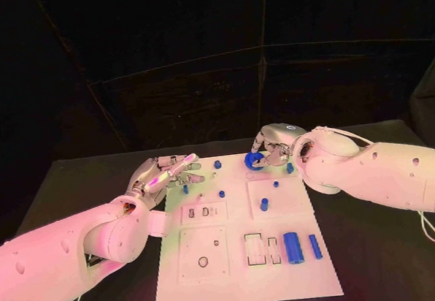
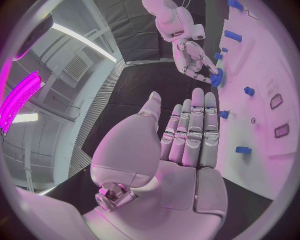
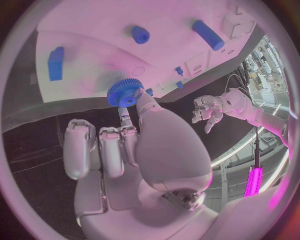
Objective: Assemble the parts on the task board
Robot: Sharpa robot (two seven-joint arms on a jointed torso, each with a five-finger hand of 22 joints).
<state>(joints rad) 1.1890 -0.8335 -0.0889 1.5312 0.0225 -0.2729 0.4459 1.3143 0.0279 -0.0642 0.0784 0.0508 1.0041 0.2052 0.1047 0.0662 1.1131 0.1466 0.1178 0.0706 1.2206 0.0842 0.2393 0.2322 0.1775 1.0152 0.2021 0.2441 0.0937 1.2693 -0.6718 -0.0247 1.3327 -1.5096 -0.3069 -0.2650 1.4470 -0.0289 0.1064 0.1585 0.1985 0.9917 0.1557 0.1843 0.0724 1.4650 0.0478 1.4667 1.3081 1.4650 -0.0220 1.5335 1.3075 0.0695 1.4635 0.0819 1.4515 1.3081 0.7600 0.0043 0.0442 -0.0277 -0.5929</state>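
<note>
The white task board (image 1: 248, 279) lies in the middle of the black table. My right hand (image 1: 273, 143) is over the board's far edge and pinches a blue toothed gear (image 1: 252, 160) between thumb and a finger; the same gear (image 3: 125, 93) sits at my fingertips just over the board (image 3: 94, 30). My left hand (image 1: 163, 173) hovers at the board's far left corner, fingers straight and holding nothing (image 2: 187, 135). From the left wrist I see the right hand (image 2: 194, 55) with the gear (image 2: 217, 78).
A thick blue cylinder (image 1: 292, 246) and a thinner one (image 1: 314, 246) lie at the board's near right. A blue peg (image 1: 264, 205) stands mid-board, with several small blue pieces (image 1: 219, 163) near the far edge. Dark recesses (image 1: 257, 249) mark the board.
</note>
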